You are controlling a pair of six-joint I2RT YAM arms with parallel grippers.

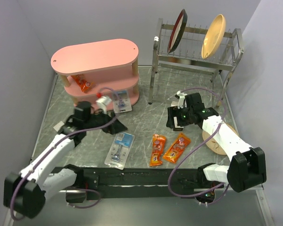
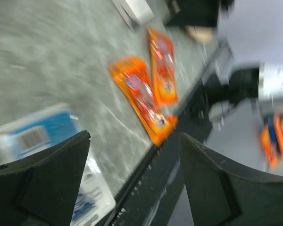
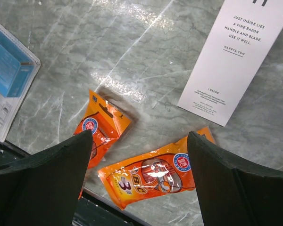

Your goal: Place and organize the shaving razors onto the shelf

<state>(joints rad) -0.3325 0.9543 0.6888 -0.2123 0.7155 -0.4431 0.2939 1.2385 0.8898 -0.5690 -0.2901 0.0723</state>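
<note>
Looking out from the near edge, I see one razor pack [image 1: 120, 149] flat on the table [image 1: 146, 117]: a clear blister with a blue-and-white card top and a dark razor inside. Two orange packets [image 1: 157, 149] lie just right of it. My left gripper [image 2: 134, 136] and right gripper [image 3: 140, 136] both gape, holding nothing. Farther off, the second razor pack [image 1: 121, 101] sits at the near edge of the pink shelf [image 1: 94, 54], on its lowest board. A third orange packet [image 1: 81, 84] lies on the middle tier.
</note>
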